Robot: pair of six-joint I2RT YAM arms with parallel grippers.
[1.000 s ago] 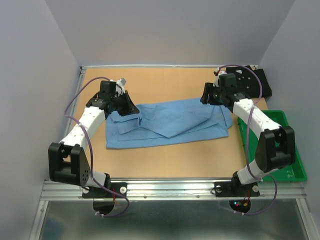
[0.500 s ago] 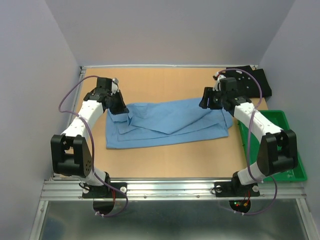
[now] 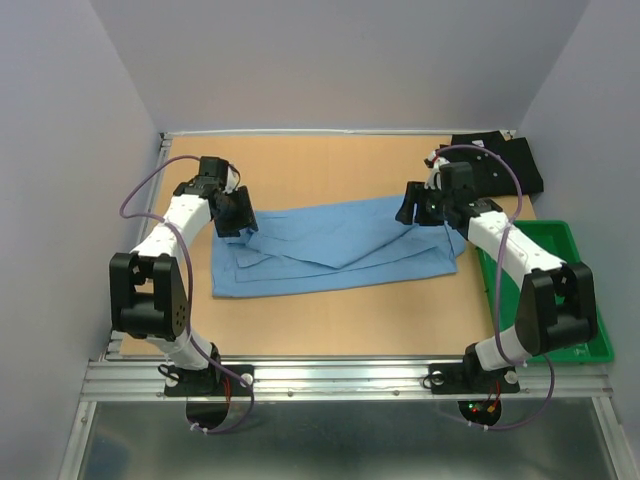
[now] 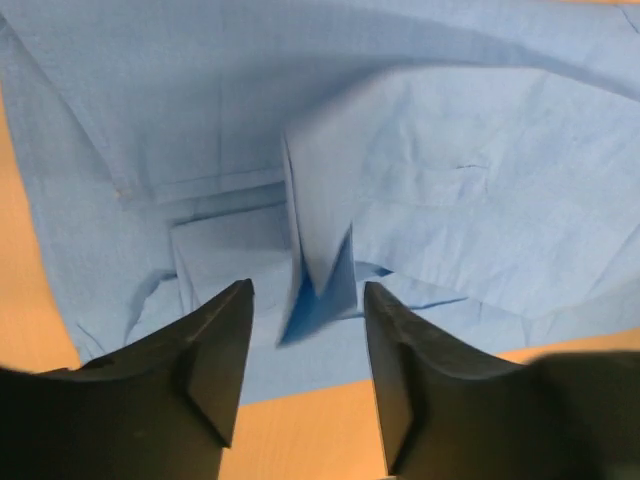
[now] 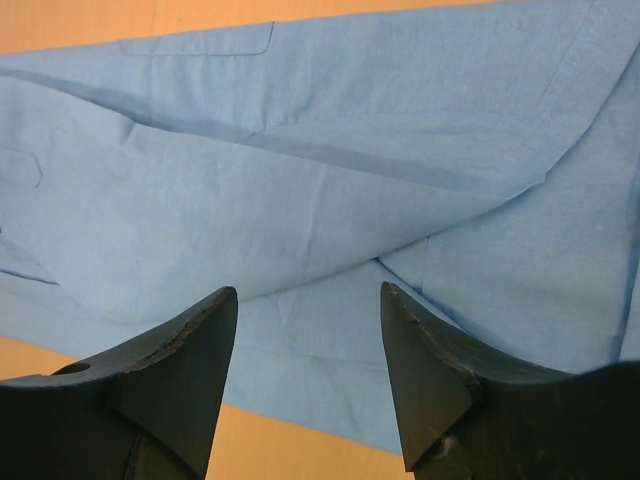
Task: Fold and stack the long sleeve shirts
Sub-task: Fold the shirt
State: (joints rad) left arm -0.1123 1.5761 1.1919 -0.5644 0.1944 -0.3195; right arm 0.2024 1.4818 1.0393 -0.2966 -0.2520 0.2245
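Two shirts (blue shirt [image 3: 340, 240], black shirt [image 3: 525, 170]), one tray [image 3: 598, 335].

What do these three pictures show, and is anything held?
Two robot arms are bolted at the near edge of the table, each ending in a two-finger gripper. The wide picture is from a camera above and behind them; the other two are from wrist cameras, looking past each gripper's fingers. A partly folded light blue shirt lies on it, a black shirt at the far right corner, a green tray on the right. The left gripper and right gripper stand open above the blue shirt; a raised fold stands between the left fingers, unclamped.
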